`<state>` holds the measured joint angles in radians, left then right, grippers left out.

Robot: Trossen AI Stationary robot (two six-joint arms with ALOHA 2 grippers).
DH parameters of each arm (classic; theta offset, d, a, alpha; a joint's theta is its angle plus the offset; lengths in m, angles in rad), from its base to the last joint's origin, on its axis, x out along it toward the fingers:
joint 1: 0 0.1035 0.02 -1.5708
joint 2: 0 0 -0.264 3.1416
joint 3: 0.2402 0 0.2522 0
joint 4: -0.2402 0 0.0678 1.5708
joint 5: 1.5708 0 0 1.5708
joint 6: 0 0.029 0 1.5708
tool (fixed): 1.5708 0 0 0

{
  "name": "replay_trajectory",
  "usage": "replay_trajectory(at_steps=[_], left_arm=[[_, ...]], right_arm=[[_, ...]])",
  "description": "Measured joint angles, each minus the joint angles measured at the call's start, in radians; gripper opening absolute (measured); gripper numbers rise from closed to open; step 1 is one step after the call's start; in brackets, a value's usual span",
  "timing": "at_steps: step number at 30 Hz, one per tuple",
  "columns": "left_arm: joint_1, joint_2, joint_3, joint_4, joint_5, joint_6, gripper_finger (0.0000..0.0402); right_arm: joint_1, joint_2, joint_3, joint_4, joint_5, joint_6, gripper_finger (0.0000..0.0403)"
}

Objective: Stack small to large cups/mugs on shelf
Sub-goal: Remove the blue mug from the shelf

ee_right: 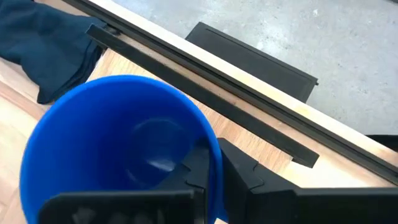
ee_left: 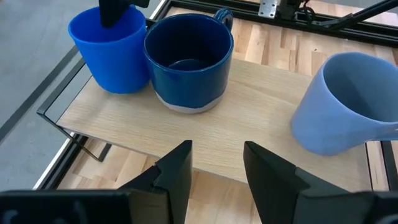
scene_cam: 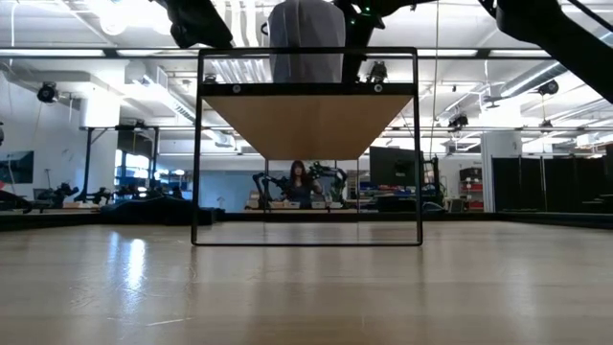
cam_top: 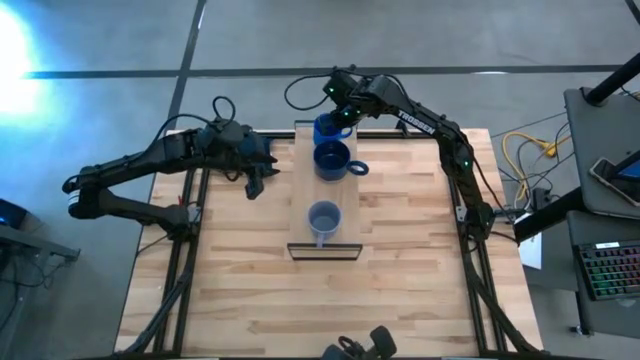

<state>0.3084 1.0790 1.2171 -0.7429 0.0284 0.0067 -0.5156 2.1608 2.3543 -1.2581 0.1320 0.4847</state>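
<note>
Counter: I saw a light butcher-block counter [cam_top: 400, 250] on a dark frame, standing on a grey concrete floor [cam_top: 120, 40].
Room: in the low view I looked across the wood into a large workshop with ceiling strip lights, and a person [scene_cam: 299, 182] sat far back among other equipment.
Shelf: the shelf [cam_top: 326, 190], a long narrow board of light wood, ran down the middle of the counter, raised on a thin dark metal frame [scene_cam: 308, 146].
Cloth: I made out a dark blue cloth [ee_right: 43, 50] beside the far end of the shelf.
Bright blue mug: the bright blue mug [cam_top: 327, 129] stood upright at the far end of the shelf, smooth and empty.
Navy mug: the dark navy mug [cam_top: 332, 158] stood just beside it, with a pale unglazed base; I could not tell whether they touched.
Grey-blue mug: the small grey-blue mug [cam_top: 323, 219] stood apart from them, toward the framed near end.
Right jaws: I had the right gripper [cam_top: 340, 116] at the bright blue mug, jaws closed on its rim, one finger inside.
Left jaws: the left gripper [cam_top: 256, 183] hung beside the shelf's left edge, jaws parted and holding nothing.
</note>
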Motion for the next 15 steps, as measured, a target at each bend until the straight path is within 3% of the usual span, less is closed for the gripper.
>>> replay_trajectory(at_steps=[8, 15], left_arm=[[0.000, 0.000, -0.001, 0.000, 0.000, 0.002, 0.0130], [0.000, 0.000, -0.014, 0.004, 0.001, 0.027, 0.0130]], right_arm=[[0.016, -0.067, 0.000, -0.029, 0.073, 0.006, 0.0012], [0.072, -0.195, 0.000, -0.199, 0.216, 0.116, 0.0012]])
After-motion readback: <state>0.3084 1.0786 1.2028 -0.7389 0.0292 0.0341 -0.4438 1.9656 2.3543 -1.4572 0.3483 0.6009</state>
